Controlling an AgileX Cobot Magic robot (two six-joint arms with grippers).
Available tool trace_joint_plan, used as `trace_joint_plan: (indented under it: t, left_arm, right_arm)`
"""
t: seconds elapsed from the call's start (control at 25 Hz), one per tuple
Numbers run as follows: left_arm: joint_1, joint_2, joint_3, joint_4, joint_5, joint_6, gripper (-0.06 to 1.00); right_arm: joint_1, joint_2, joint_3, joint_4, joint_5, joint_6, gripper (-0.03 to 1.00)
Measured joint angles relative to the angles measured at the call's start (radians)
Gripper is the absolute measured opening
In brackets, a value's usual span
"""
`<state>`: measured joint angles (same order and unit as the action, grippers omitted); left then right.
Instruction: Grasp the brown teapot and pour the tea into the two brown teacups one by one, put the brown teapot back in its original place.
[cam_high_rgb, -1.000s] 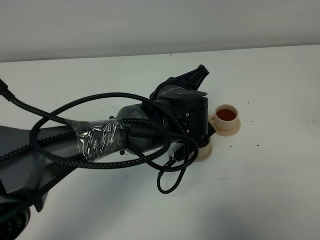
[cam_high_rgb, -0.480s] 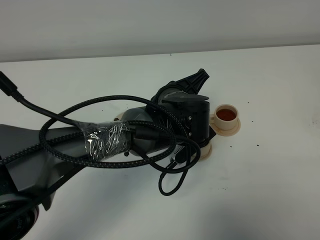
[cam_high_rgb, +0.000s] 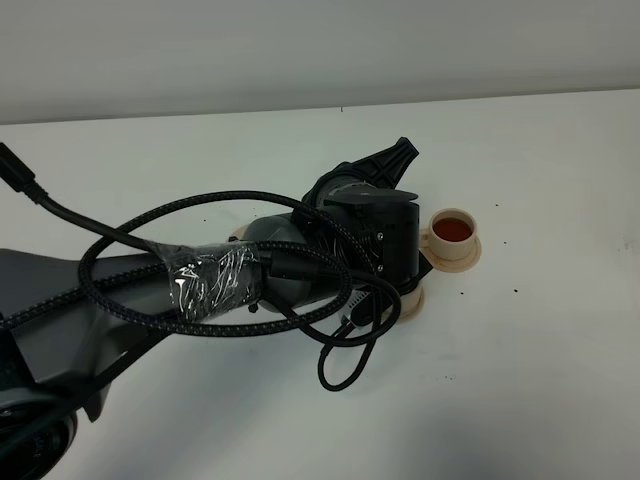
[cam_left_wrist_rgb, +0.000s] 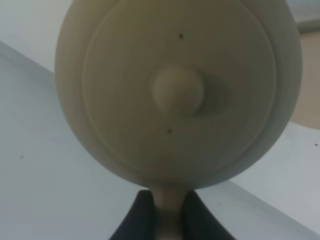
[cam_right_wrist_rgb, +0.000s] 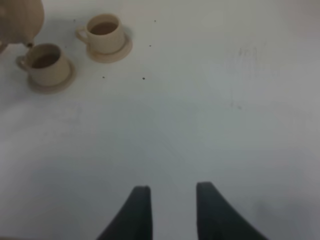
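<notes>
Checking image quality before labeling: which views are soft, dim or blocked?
Left wrist: teapot fills the frame, dim and soft, held by its handle in the left tool. Right wrist: hazy overall, teacups still readable, right tool dark and empty. Exterior high: sharp and evenly lit, but the left arm hides one cup.

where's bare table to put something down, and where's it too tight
Open patches: the table right of and nearer than the two cups, and the stretch ahead of the empty right hand. Crowded: where the left arm holds the teapot over the cups.
</notes>
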<state>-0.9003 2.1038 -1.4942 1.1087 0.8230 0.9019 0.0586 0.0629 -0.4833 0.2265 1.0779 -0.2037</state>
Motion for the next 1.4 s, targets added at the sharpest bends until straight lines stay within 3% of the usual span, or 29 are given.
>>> trace_joint_plan:
  t: [1.4]
  left_arm:
    - [0.0,0.0,0.0,0.0,-0.001,-0.05,0.12]
  right_arm:
    - [0.0,0.0,0.0,0.0,0.0,0.0,0.24]
